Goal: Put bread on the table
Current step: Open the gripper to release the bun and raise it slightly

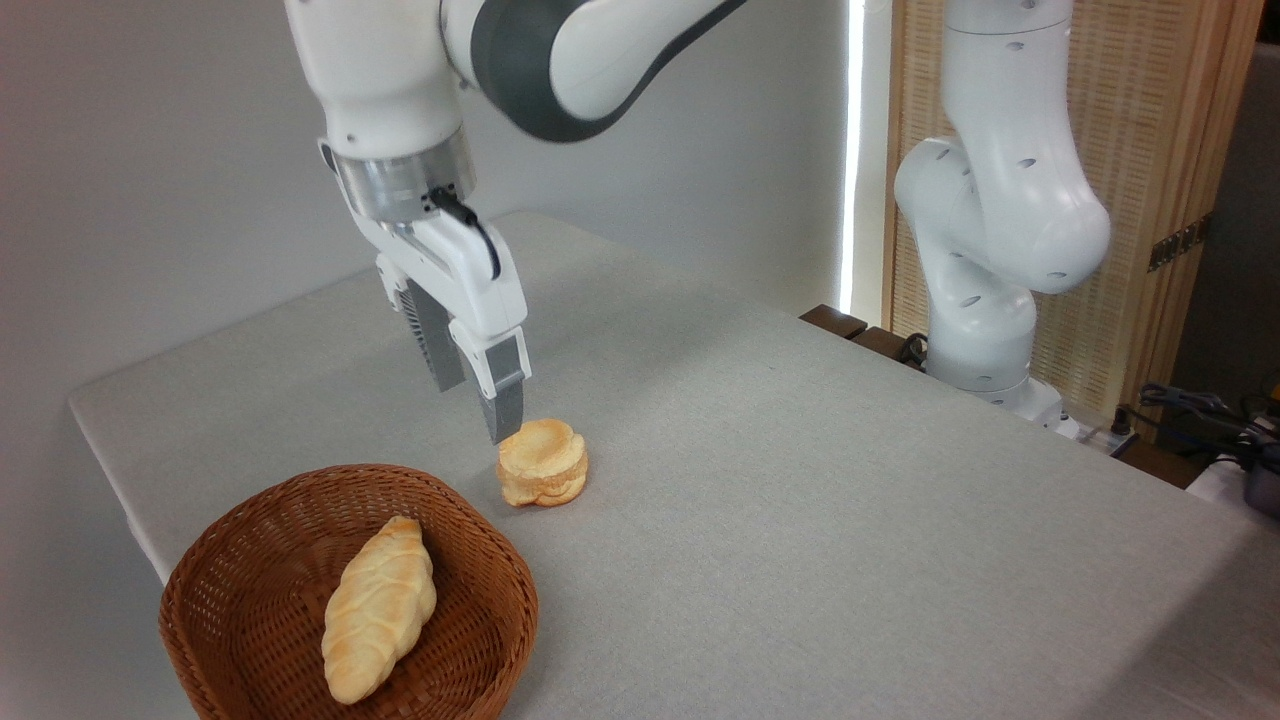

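Bread (543, 463) rests on table (800, 480) at basket's (200, 590) 1 o'clock; gripper (476, 398) fingers spread apart, empty, just above: apparently released.

The white arm reaches in from the base at three o'clock, wrist pointing down toward five o'clock. The gripper (476, 405) hangs with jaws parted, holding nothing.

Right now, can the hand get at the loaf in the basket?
Probably yes: the loaf lies uncovered in the open basket, and the hand hangs open just beyond its rim.
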Controlling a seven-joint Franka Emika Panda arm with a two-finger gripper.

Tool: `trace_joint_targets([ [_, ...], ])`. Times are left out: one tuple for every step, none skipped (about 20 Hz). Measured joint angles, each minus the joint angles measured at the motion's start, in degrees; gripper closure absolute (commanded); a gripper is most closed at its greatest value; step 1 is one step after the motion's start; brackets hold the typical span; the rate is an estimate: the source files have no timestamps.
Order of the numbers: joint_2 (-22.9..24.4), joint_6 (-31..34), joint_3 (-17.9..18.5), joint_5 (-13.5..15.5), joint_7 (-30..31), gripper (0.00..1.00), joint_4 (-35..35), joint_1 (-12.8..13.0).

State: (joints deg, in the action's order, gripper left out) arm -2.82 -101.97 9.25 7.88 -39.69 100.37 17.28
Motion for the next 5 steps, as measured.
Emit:
trace_joint_targets([
  [0.12,-0.52,1.01,-0.03,0.0,0.0,-0.76,-0.08],
  [0.17,-1.45,2.03,-0.04,-0.01,0.0,-1.39,-0.21],
  [0.18,-2.41,2.94,-0.04,-0.01,0.0,-1.86,-0.28],
  [0.18,-3.11,3.77,-0.04,-0.02,0.0,-2.17,-0.34],
  [0.18,-3.47,4.39,-0.04,-0.11,0.0,-2.34,-0.42],
])
